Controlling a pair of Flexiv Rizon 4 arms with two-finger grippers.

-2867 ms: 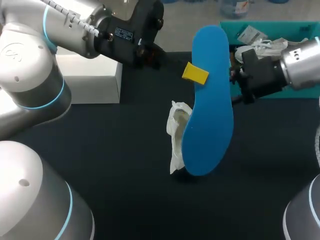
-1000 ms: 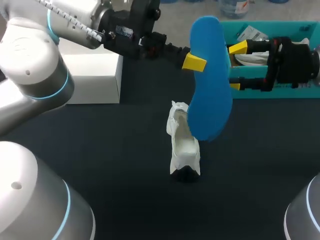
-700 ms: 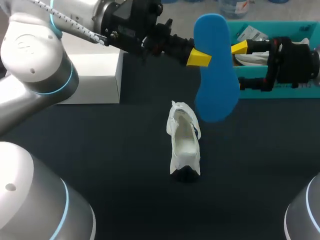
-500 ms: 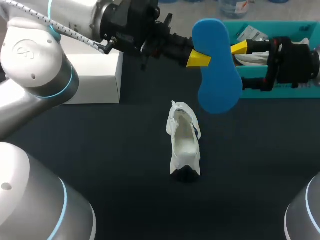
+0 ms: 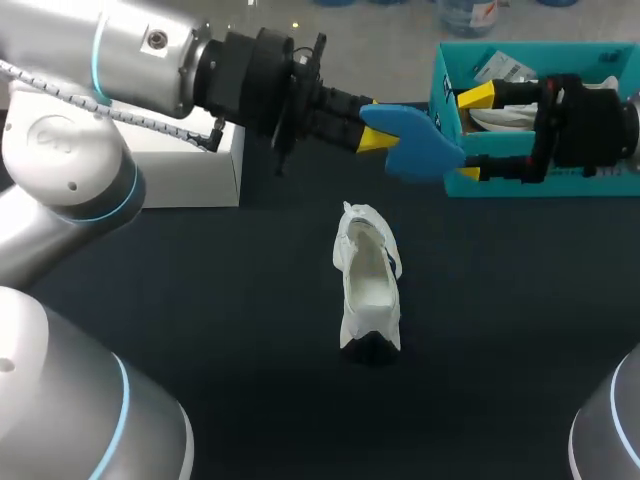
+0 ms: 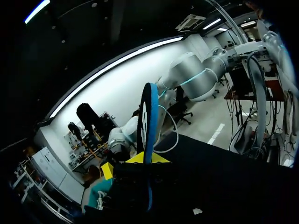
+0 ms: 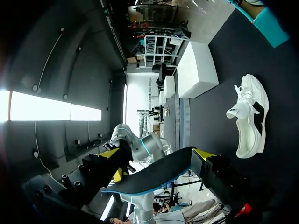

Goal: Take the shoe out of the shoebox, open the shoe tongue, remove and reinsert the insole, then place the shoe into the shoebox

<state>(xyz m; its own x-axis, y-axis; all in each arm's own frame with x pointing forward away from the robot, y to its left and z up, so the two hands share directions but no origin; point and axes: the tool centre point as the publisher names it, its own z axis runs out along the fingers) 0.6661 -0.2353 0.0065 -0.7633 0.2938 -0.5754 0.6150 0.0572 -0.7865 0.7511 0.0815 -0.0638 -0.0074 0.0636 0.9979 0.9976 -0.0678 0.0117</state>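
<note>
Head view:
1. The shoebox is just beside the right gripper, whose fingers are wide apart; a bump could shove it.
2. The shoe lies alone on the table; pushing the insole in could tip it.
3. The left gripper pinches the insole by one end; it could slip.

Left arm, at nine o'clock: glossy silver-grey rounded links, thin blue rings, a braided cable, black ribbed wrist, yellow-tipped left pincer. Right arm, three o'clock: black wrist, yellow-tipped right pincer.
</note>
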